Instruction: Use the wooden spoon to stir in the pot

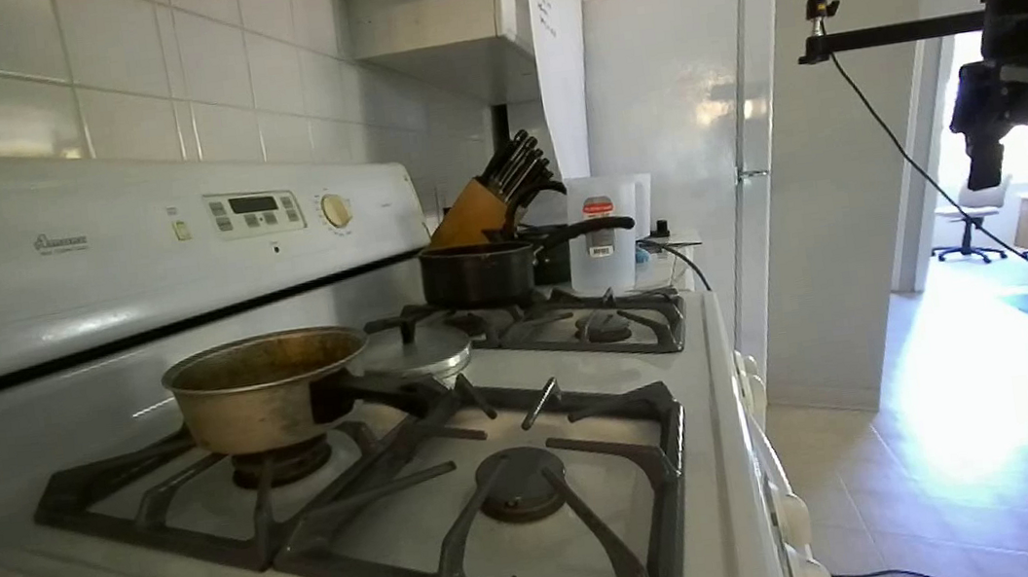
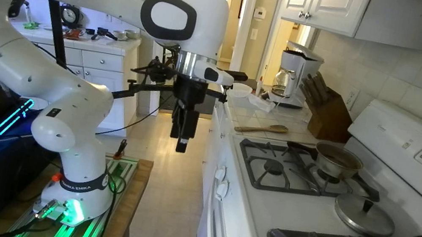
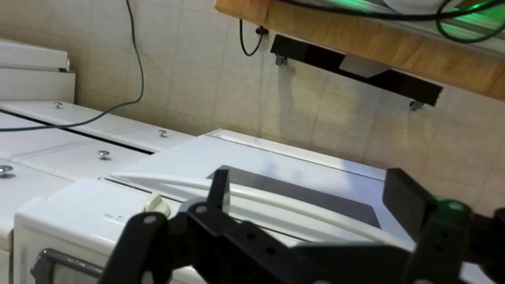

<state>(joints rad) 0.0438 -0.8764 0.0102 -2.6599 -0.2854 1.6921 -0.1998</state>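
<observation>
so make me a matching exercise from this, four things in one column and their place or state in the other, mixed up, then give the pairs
Things
1. long light-tan wooden spoon
2. shallow round brass-coloured metal pot
3. round silver metal lid
4. black two-fingered gripper

Places and states
a. lying flat on the white stovetop
b. open, holding nothing
c. raised on a dark metal grate
d. lying on the pale tiled counter

Pairs: 1-d, 2-c, 3-a, 4-b

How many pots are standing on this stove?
2: the brass pot on one rear burner, the black pot on the other, the lid lying between. In an exterior view, something dark, partly hidden behind the black pot, might be another.
</observation>
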